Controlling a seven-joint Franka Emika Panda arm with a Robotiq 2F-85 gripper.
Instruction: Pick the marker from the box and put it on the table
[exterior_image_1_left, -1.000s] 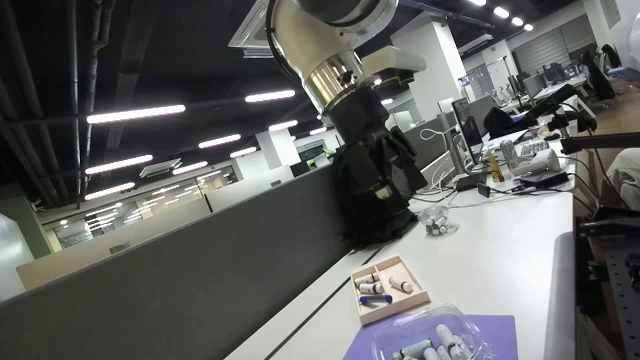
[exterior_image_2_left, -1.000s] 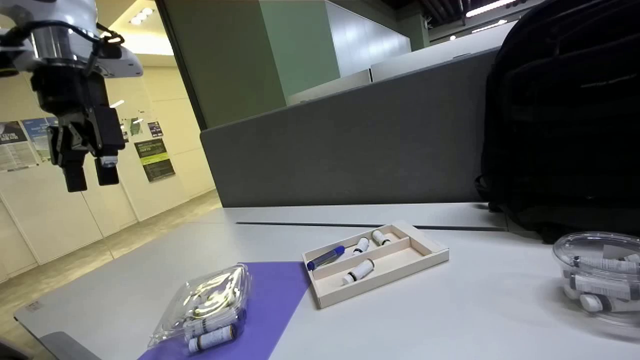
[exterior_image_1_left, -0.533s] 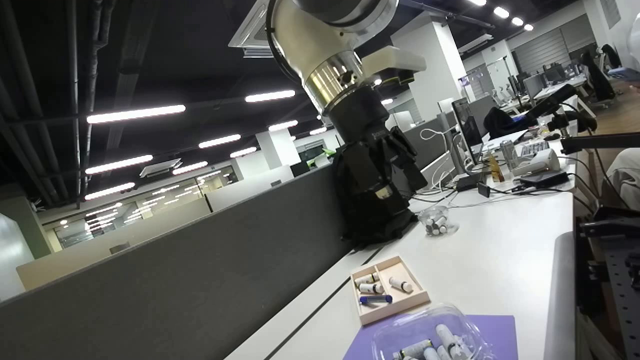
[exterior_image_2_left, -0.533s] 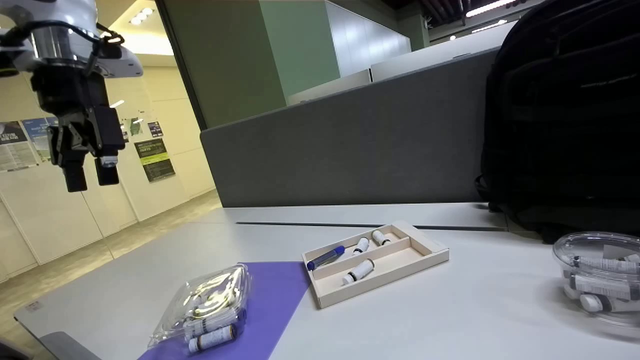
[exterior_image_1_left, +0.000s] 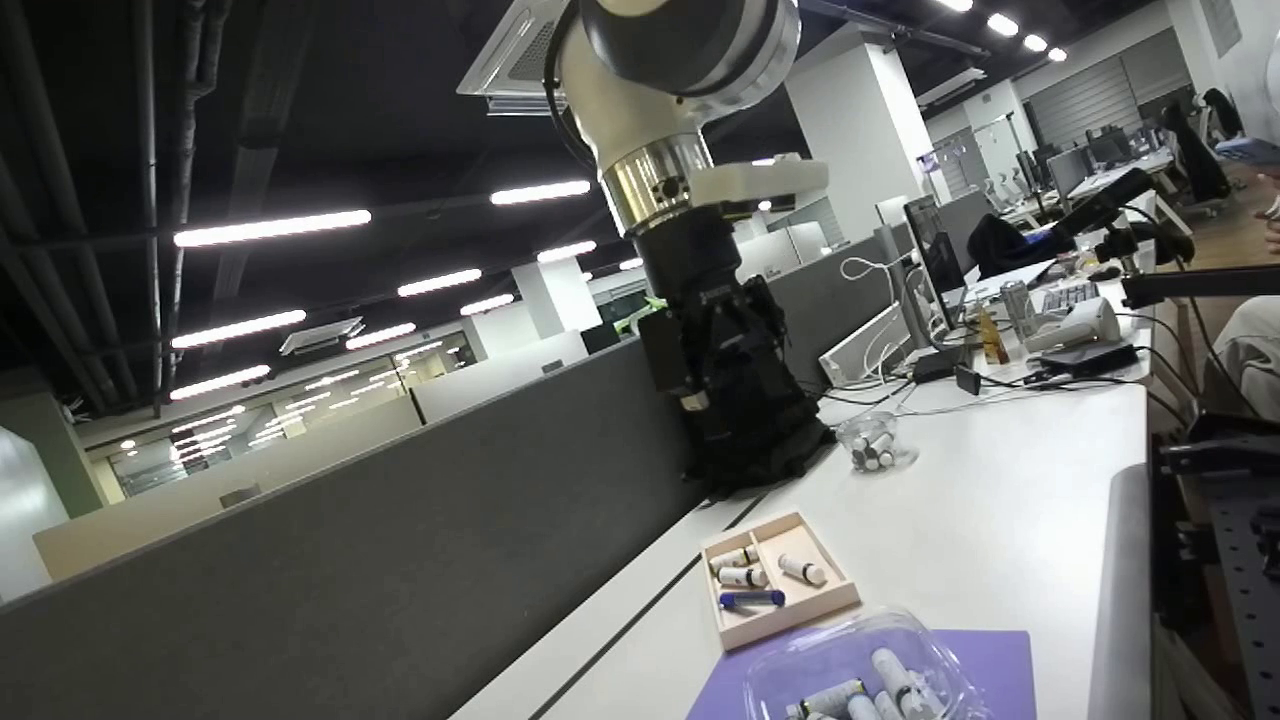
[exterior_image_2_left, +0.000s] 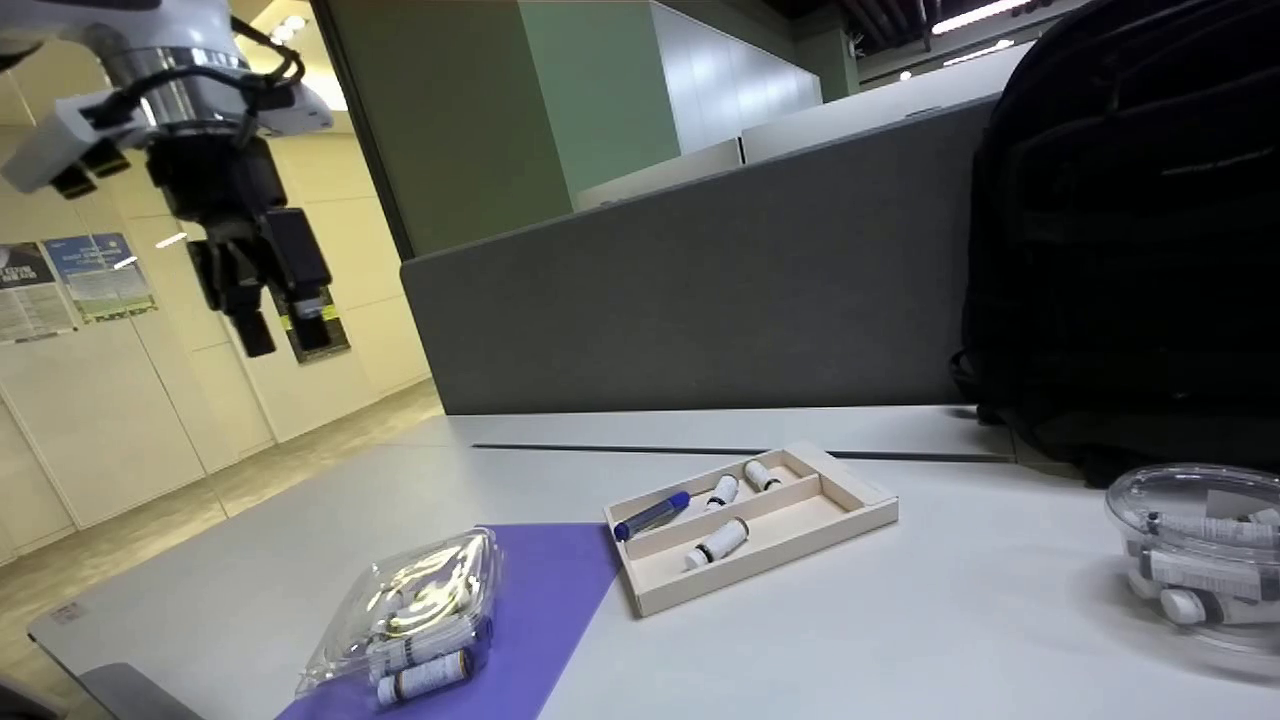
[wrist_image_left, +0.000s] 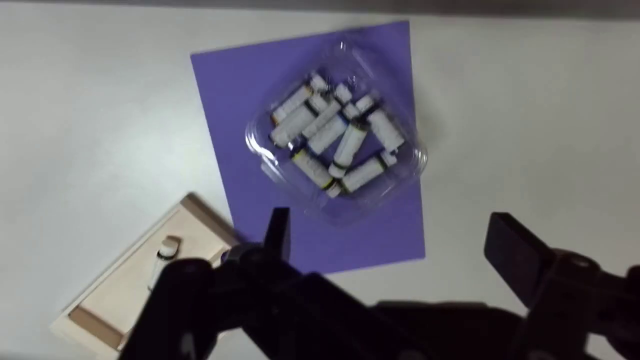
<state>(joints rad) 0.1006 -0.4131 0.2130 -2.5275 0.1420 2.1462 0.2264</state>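
Note:
The tan box (exterior_image_2_left: 768, 560) is a shallow wooden tray with a divider, lying on the white table (exterior_image_2_left: 900, 630); it also shows in an exterior view (exterior_image_1_left: 795, 620). The blue marker (exterior_image_2_left: 652, 516) lies in its partition-side compartment with two white vials; it shows in an exterior view (exterior_image_1_left: 752, 599) too. My gripper (exterior_image_2_left: 287, 338) hangs high above the table, apart from the box. In the wrist view my gripper (wrist_image_left: 390, 235) is open, with nothing between its fingers. There the box (wrist_image_left: 120, 250) is at the lower left, partly behind a finger, and the marker is almost wholly hidden.
A clear plastic container of white vials (wrist_image_left: 330, 135) stands on a purple sheet (wrist_image_left: 240, 165) beside the box. A round clear tub of vials (exterior_image_2_left: 1200, 560) stands near the black backpack (exterior_image_2_left: 1120, 250). A dark grey partition (exterior_image_2_left: 720, 290) runs along the table.
In an exterior view my gripper has moved right, slightly up, and turned. The other exterior angle shows it shifted left and turned. The box, marker and containers have not moved.

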